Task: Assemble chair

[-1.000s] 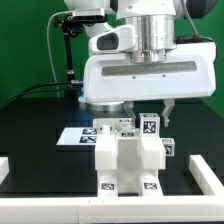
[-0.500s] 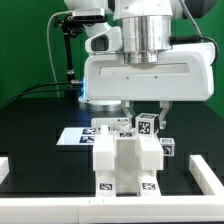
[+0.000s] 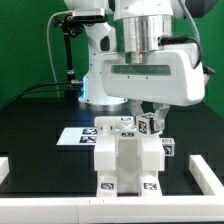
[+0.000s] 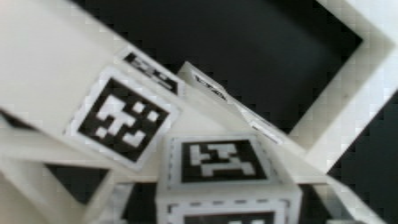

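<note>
The partly built white chair [image 3: 125,160] stands in the middle of the black table, with square tags on its front and top. My gripper [image 3: 150,113] hangs straight down over the chair's back right part. It is shut on a small white tagged chair piece [image 3: 150,124] that stands upright there. In the wrist view this tagged piece [image 4: 221,165] fills the space between my fingers, and my gripper [image 4: 222,208] closes on it from both sides. A larger tagged white slab [image 4: 121,110] of the chair lies beside it. Where the piece meets the chair is hidden.
The marker board [image 3: 72,136] lies flat behind the chair on the exterior view's left. White rails border the table at the front [image 3: 60,202], left [image 3: 6,168] and right [image 3: 206,170]. A black stand [image 3: 66,50] rises at the back left.
My hand has turned about its vertical axis above the chair. The tagged piece between the fingers has stayed at the same spot.
</note>
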`<state>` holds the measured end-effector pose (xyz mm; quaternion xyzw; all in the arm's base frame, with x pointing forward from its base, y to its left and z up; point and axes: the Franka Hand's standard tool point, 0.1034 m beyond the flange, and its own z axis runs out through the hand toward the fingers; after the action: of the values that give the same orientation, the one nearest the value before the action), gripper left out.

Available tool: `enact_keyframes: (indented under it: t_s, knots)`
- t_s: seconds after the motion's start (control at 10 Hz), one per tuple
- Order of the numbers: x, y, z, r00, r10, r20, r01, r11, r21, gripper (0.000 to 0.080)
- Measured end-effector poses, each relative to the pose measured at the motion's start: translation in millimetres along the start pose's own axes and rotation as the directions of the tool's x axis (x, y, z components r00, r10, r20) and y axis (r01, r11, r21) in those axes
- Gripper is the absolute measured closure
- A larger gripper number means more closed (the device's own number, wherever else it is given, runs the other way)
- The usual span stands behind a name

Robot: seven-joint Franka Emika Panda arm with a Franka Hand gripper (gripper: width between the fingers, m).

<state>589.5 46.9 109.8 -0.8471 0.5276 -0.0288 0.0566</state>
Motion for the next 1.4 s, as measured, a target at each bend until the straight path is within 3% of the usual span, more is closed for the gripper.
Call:
enact_keyframes:
  t_s: [0.5, 0.8, 1.0, 1.1, 1.2, 1.3, 1.4]
  knots:
    - [-0.8, 1.3, 0.4, 0.901, 0.430, 0.062, -0.432, 0.902, 0.008, 0.0518]
    - [-2.9, 1.0, 1.7, 0.836, 0.544, 0.070, -0.545, 0.838, 0.002, 0.0518]
    - [-3.2, 1.3, 2.4, 0.853, 0.517, 0.070, -0.519, 0.855, 0.003, 0.0518]
    - [-4.0, 1.1, 2.6, 0.865, 0.497, 0.069, -0.498, 0.867, 0.004, 0.0334]
    - [-8.2, -1.3, 2.4, 0.933, 0.354, 0.067, -0.356, 0.934, 0.016, 0.0207]
    - [-11.9, -3.7, 3.0, 0.985, 0.163, 0.060, -0.165, 0.986, 0.038, 0.0167]
    - [-19.1, -3.8, 4.1, 0.997, 0.047, 0.061, -0.050, 0.998, 0.042, 0.0167]
